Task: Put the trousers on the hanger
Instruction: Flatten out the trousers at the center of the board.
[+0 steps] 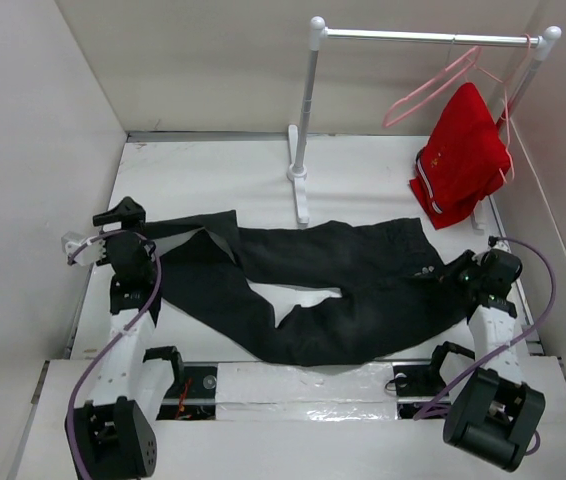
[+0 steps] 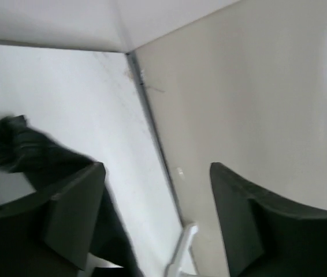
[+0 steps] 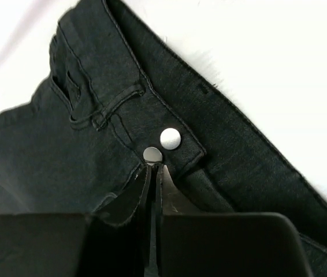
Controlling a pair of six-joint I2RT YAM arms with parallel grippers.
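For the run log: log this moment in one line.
left gripper open, empty | right gripper shut on trousers waist | hanger on rail, bare

Nothing here can be read from where I stand. The red garment [image 1: 460, 152], hanging at about two o'clock, carries a small pale mark near its hem, too tiny to make out. The metal snaps [image 3: 170, 138] on the trousers [image 1: 343, 290] look blank.
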